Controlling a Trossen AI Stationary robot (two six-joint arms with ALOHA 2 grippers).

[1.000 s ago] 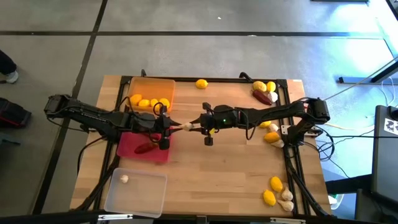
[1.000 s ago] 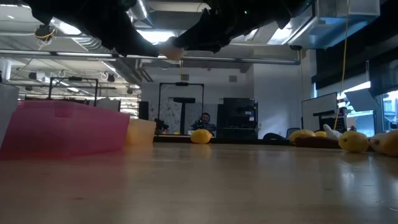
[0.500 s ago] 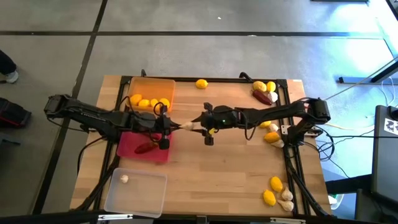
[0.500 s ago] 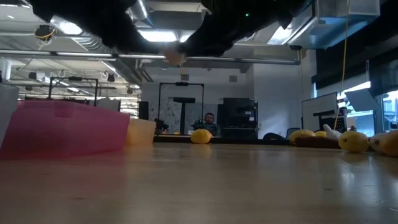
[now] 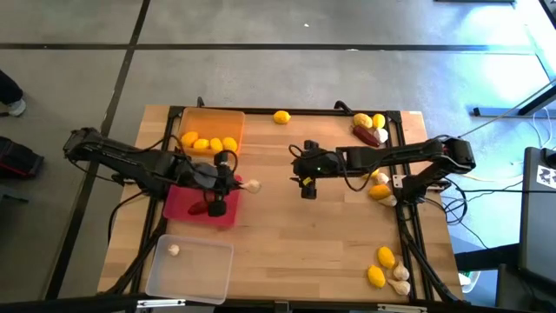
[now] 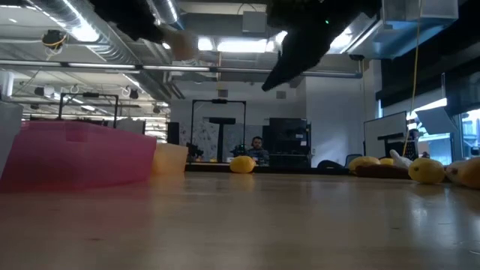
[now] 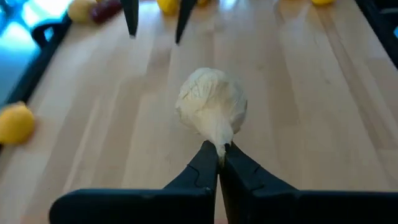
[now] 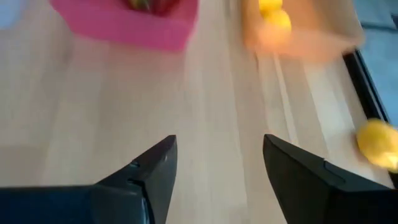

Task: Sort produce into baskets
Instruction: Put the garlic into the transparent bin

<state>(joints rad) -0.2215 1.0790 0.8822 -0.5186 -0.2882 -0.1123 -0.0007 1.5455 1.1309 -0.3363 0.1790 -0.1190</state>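
My left gripper [image 7: 219, 154] is shut on a white garlic bulb [image 7: 211, 102], held above the table just right of the red-pink basket [image 5: 195, 204]. My right gripper [image 8: 217, 174] stands open and holds nothing, above the table's middle [image 5: 295, 156], a short way right of the bulb [image 5: 253, 185]. The orange basket [image 5: 211, 130] holds several lemons. A dark red chilli [image 5: 201, 209] lies in the red-pink basket. One garlic bulb [image 5: 174, 249] lies in the clear basket [image 5: 189, 269]. My left gripper pinches the bulb's thin stem tip [image 7: 219, 146] between its two fingertips. The fingers slant down from the table's left side. The round body sticks out beyond the fingertips, clear of the table.
A lone lemon [image 5: 281, 117] lies at the far edge. Lemons, a chilli and garlic sit at the far right corner [image 5: 369, 129], more produce along the right edge [image 5: 380, 187] and at the near right corner [image 5: 388, 268]. Bare wood lies between the arms.
The garlic bulb has passed from my right gripper to my left. My right gripper has let go and drawn back toward the table's right edge. My left gripper has risen and pulled slightly toward the left and near edges with the bulb.
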